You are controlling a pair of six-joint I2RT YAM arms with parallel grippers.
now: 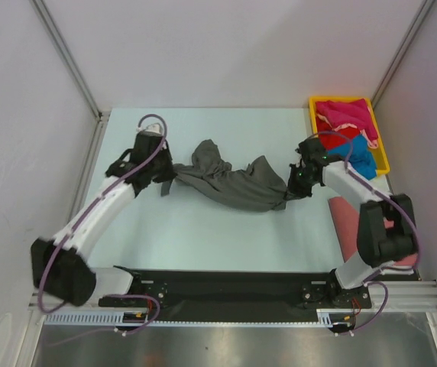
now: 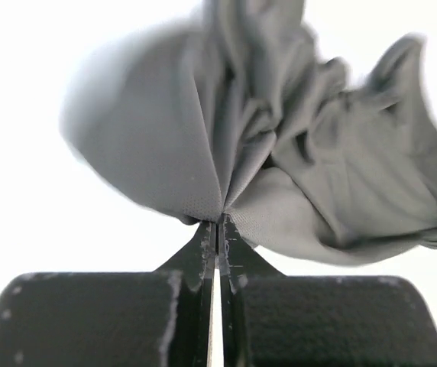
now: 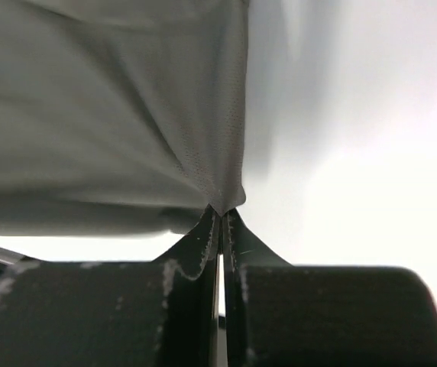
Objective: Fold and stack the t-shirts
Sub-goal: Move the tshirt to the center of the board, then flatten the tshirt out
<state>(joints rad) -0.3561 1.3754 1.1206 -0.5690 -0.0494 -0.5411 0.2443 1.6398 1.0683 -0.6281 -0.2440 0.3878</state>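
Dark grey t-shirt [image 1: 230,183]: lies bunched in a loose, ropey band across the middle of the table [image 1: 203,237], strung between the two arms.

Left gripper [image 2: 218,223]: fingers pressed together to a hairline slit, a small pinch of grey cloth caught at the tips. Fabric fans out beyond in deep folds.

Right gripper [image 3: 220,210]: likewise closed tight, nipping a point of the cloth at what looks like an edge. Cannot tell which part of the garment either end is, hem or shoulder.

Others: magenta shirt [image 1: 346,115], red shirt [image 1: 333,139] and blue shirt [image 1: 361,162] heaped in the yellow tray [image 1: 312,115] at the far right corner. Salmon-pink shirt [image 1: 347,222] lies on the table's right side, partly under the right arm.

Handling, judged: thin knit, light, wholly limp. It holds no shape, drapes and gathers wherever it is not tensioned. Not slippery, but a tip-only pinch may pull free under a hard stretch.

Hold points, judged: best taken at two matching corners, both shoulders or both hem corners, so that drawing the grippers apart spreads the panel flat. Present grips sit on a twisted bundle; spreading may call for regrasping.
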